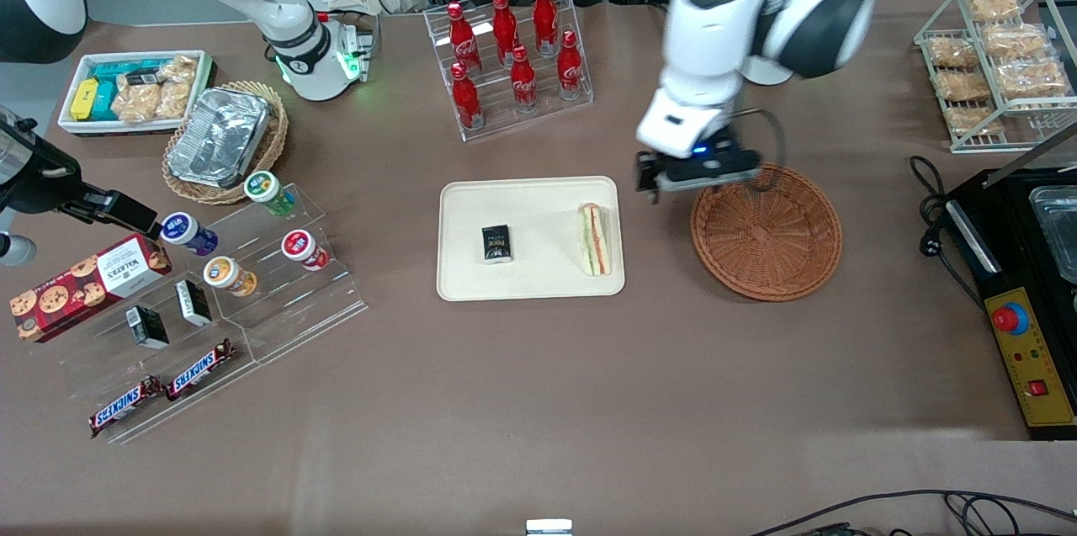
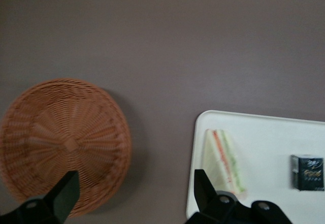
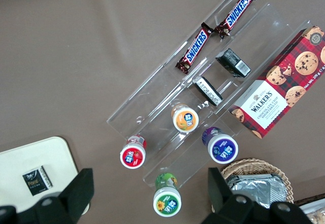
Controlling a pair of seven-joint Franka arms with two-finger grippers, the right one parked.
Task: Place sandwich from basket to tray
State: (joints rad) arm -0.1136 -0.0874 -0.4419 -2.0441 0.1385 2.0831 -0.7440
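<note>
The sandwich (image 1: 594,239) (image 2: 223,160), a white-bread wedge with orange and green filling, lies on the cream tray (image 1: 538,208) (image 2: 274,132), along the tray's edge nearest the basket. The reddish-brown wicker basket (image 1: 774,241) (image 2: 61,142) holds nothing. My left gripper (image 1: 702,183) (image 2: 136,183) hangs above the table over the gap between tray and basket, at the basket's rim. It is open, with nothing between its fingers.
A small black box (image 1: 497,243) (image 2: 306,172) also lies on the tray. A rack of red cola bottles (image 1: 513,56) stands farther from the camera. An acrylic shelf with cups (image 1: 252,267) and a foil-filled tan basket (image 1: 223,140) lie toward the parked arm's end. A wire snack rack (image 1: 993,56) and a black machine (image 1: 1026,292) stand at the working arm's end.
</note>
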